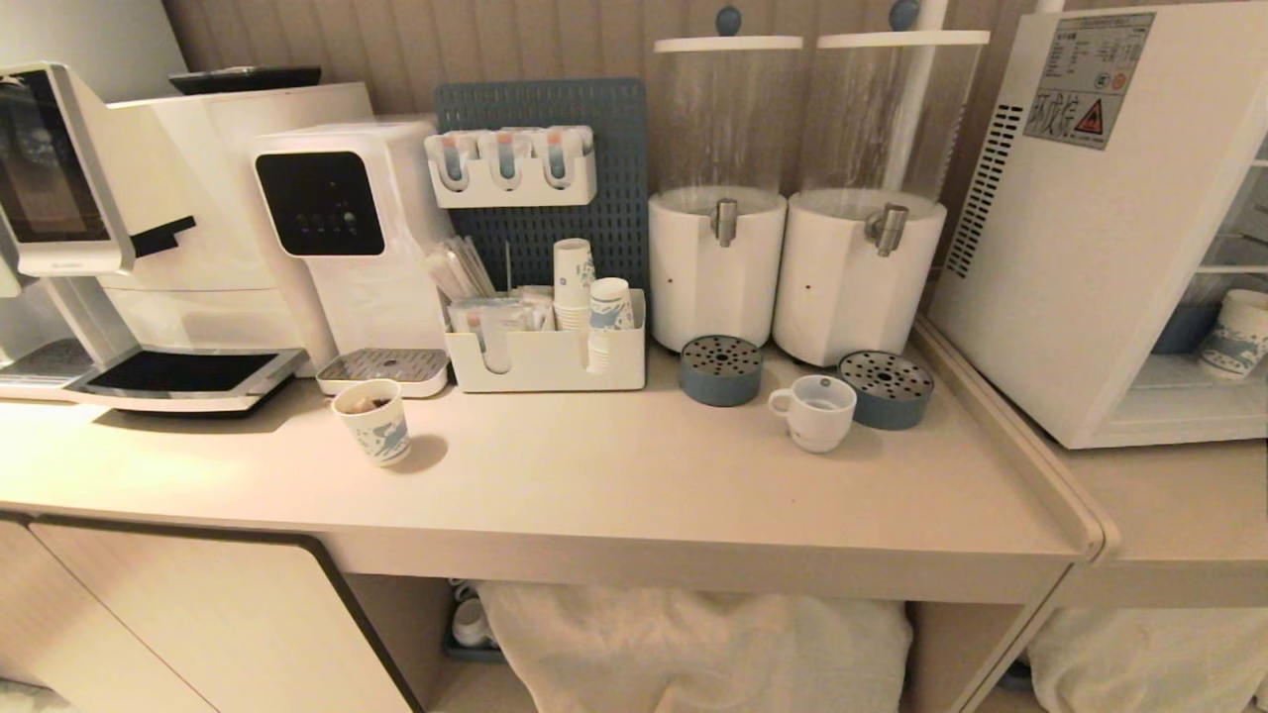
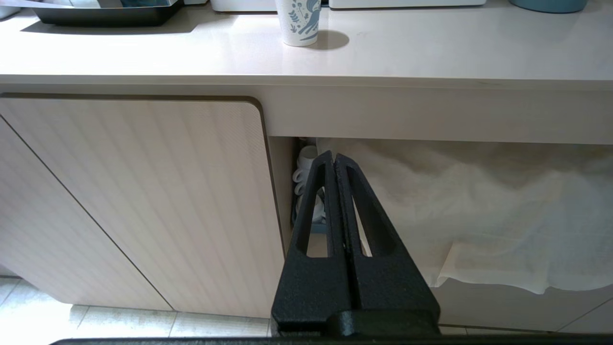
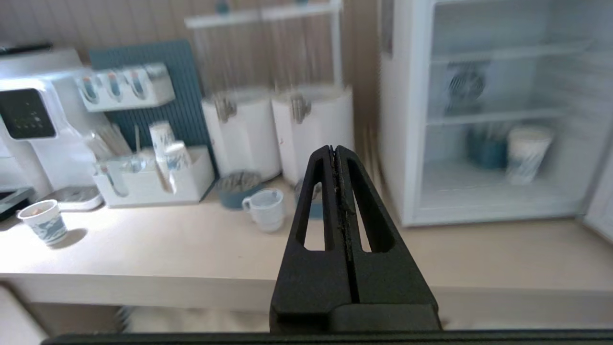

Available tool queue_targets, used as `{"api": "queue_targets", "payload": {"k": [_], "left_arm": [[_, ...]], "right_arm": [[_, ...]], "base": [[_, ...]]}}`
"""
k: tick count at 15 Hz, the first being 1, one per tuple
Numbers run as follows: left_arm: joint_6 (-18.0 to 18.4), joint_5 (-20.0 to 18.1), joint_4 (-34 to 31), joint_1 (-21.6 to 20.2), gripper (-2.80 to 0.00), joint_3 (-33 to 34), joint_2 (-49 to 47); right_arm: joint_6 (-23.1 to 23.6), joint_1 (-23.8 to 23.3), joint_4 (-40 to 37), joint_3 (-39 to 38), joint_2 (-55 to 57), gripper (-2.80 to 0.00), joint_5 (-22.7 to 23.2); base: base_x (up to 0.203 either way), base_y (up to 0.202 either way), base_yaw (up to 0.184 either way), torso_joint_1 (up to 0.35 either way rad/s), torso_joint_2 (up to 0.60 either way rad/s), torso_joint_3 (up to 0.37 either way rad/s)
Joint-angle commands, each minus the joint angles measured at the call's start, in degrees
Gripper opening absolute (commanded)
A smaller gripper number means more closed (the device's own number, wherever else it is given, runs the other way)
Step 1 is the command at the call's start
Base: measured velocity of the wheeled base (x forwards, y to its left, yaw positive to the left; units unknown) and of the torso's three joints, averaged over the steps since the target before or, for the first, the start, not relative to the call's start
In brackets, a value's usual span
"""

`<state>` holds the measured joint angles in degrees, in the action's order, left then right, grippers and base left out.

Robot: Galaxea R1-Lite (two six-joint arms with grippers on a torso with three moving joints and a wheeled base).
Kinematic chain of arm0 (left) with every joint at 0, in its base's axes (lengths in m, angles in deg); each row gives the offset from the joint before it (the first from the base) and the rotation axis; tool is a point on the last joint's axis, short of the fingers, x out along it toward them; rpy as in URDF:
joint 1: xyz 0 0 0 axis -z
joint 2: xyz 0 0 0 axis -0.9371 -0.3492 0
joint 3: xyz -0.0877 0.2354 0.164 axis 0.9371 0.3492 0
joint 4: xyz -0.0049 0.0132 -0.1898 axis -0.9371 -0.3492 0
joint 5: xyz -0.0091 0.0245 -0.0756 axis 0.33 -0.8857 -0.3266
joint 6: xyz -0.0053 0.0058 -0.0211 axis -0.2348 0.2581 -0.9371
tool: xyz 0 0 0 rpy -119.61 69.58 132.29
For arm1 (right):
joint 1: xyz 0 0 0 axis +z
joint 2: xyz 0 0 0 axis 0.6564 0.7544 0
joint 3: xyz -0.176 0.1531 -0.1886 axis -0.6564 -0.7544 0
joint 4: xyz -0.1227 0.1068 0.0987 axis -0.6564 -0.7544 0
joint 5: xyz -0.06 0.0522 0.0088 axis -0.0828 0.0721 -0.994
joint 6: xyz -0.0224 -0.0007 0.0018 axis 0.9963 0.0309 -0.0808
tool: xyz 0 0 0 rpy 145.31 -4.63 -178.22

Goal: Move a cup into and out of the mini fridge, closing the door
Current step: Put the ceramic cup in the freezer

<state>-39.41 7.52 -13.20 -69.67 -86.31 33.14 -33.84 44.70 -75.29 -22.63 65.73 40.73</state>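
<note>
At centre right of the head view the cup (image 1: 815, 410) sits untouched beside the open mini fridge (image 1: 1100, 238), both grippers (image 3: 334, 149) clenched empty, so every step remains.

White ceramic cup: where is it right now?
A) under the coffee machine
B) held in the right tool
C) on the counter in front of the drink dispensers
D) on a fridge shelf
C: the cup stands on the counter beside a blue drip tray, outside the mini fridge.
</note>
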Motion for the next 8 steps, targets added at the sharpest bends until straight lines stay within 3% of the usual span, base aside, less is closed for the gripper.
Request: {"api": "queue_targets", "payload": {"k": [1,3,4,6,8], "left_arm": [[0.1,0.0,0.0,0.0,-2.8,0.0,0.0],[0.1,-0.1,-0.1,-0.1,-2.8,0.0,0.0],[0.2,-0.1,-0.1,0.0,-2.8,0.0,0.0],[0.5,-0.1,0.0,0.0,-2.8,0.0,0.0],[0.6,-0.1,0.0,-0.1,-2.8,0.0,0.0]], "right_arm": [[-1.4,1.3,-3.0,9.1,19.2,-2.8,-0.3],[-2.6,1.6,-6.4,14.5,29.2,-2.8,3.4],[-2.0,0.3,-8.1,15.9,33.5,-2.8,9.2],[2.5,-8.3,-9.7,16.8,38.6,-2.8,26.1],[10.0,-19.9,-10.3,16.7,45.2,-2.8,49.3]], "base": [[0.0,0.0,0.0,0.0,0.0,0.0],[0.0,0.0,0.0,0.0,0.0,0.0],[0.0,0.0,0.0,0.0,0.0,0.0],[0.0,0.0,0.0,0.0,0.0,0.0],[0.0,0.0,0.0,0.0,0.0,0.0]]}}
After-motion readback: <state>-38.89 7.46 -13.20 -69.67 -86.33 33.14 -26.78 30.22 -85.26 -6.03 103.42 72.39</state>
